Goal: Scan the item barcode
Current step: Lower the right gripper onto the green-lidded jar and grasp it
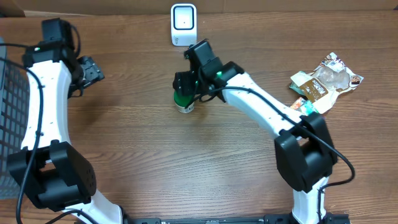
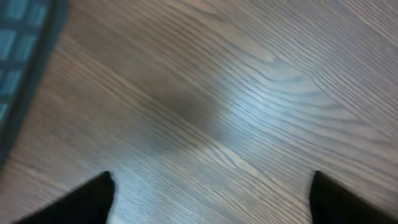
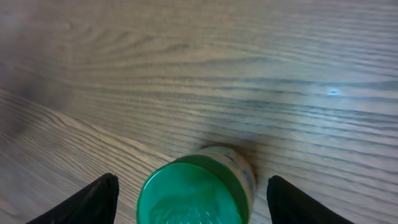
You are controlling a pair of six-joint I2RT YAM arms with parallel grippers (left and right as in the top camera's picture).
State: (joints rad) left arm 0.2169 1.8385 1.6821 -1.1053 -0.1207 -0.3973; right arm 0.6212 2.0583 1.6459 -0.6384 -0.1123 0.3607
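Toward the far edge of the surface, middle: green-lidded bottle [image 1: 183, 101] stands lid up, just on the near side of the white scanner [image 1: 183, 23] and apart from it.
Right hand [image 3: 191, 183]: directly over the bottle. Fingers are spread either side of the lid with bare wood showing in both gaps, so it grips nothing as far as I can see.
Left hand [image 2: 211, 183]: wide open and empty, over bare wood toward the left edge beside the mesh basket [image 1: 9, 93].
Key relation: bottle lies straight below the right hand, between its fingers. Its long axis is vertical, pointing up at the wrist. Right arm is much the nearer; left is well apart.
Overhead only: scanner's position beyond the bottle; snack packets [image 1: 326, 84] by the right edge.
Right wrist only: clearance between fingers and lid, hidden by the arm from above.
Barcode: not seen in any view; label side unknown.
Judgement: closing on the bottle comes first, then presenting its side to the scanner; it may need turning.
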